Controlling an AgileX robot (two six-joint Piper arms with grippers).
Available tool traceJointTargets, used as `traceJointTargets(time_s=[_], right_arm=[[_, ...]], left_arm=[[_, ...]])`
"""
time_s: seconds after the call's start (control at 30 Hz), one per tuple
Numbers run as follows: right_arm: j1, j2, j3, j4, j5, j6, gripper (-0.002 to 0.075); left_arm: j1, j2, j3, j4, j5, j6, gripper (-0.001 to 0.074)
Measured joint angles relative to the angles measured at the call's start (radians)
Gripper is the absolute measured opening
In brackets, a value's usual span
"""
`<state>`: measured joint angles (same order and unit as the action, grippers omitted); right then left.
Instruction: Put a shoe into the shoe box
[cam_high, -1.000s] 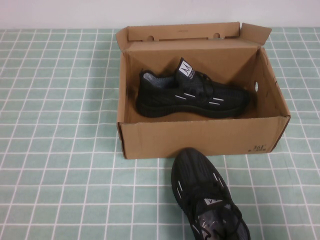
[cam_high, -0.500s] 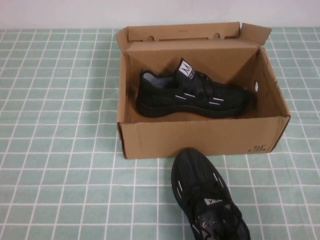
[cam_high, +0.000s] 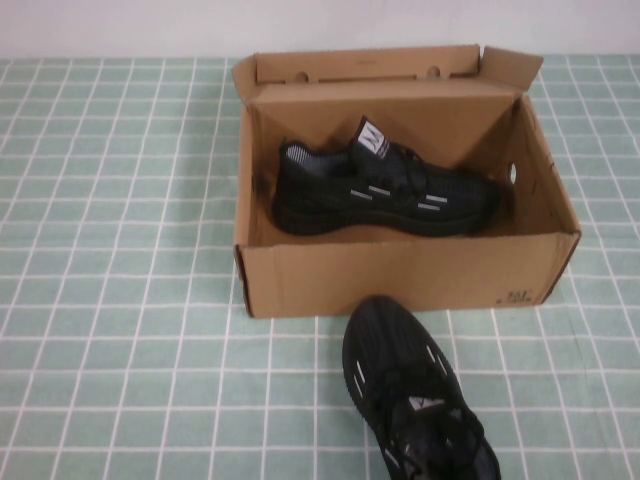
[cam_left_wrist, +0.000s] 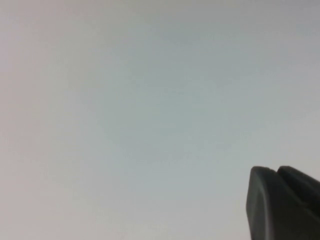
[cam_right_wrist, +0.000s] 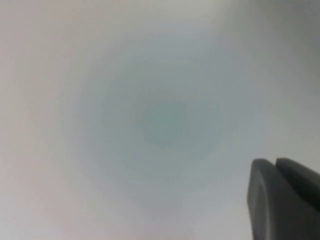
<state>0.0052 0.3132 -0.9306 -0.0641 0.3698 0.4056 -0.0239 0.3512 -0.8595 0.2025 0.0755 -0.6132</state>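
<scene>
A staged tabletop test bench, not a lived-in room.

From my remote seat I see a work surface covered in a pale green cloth with a white grid (cam_high: 120, 250), running back to a plain white wall (cam_high: 120, 25). On it sit only a brown corrugated cardboard shoe box with its flap lid open (cam_high: 400, 275) and a pair of black knit sneakers, one inside (cam_high: 385, 190), one in front (cam_high: 415, 400). Both wrist views show me blank pale surface.

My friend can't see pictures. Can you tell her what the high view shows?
An open cardboard shoe box holds one black shoe; its twin lies on the green tiled table just outside. Neither the left gripper nor the right gripper appears.
</scene>
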Motion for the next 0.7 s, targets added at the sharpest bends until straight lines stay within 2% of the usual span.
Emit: traceJointTargets(time_s=[0.17, 0.3, 0.43, 0.53, 0.7], right_arm=[[0.0, 0.071, -0.001, 0.0, 0.225, -0.109, -0.0008], [0.0, 0.079, 0.008, 0.039, 0.305, -0.135, -0.0008], [0.014, 0.079, 0.054, 0.15, 0.36, -0.145, -0.0008], [0.039, 0.083, 0.104, 0.308, 0.401, -0.203, -0.0008], [0.058, 0.162, 0.144, 0.603, 0.499, -0.489, -0.0008]], left_arm=[[0.0, 0.024, 0.0, 0.0, 0.296, -0.012, -0.0004], [0.0, 0.04, 0.0, 0.0, 0.478, -0.012, -0.0004], [0.0, 0.059, 0.0, 0.0, 0.535, -0.013, -0.0004], [0.0, 0.072, 0.0, -0.002, 0.541, -0.013, -0.0004], [0.0, 0.09, 0.0, -0.052, 0.547, -0.013, -0.0004]])
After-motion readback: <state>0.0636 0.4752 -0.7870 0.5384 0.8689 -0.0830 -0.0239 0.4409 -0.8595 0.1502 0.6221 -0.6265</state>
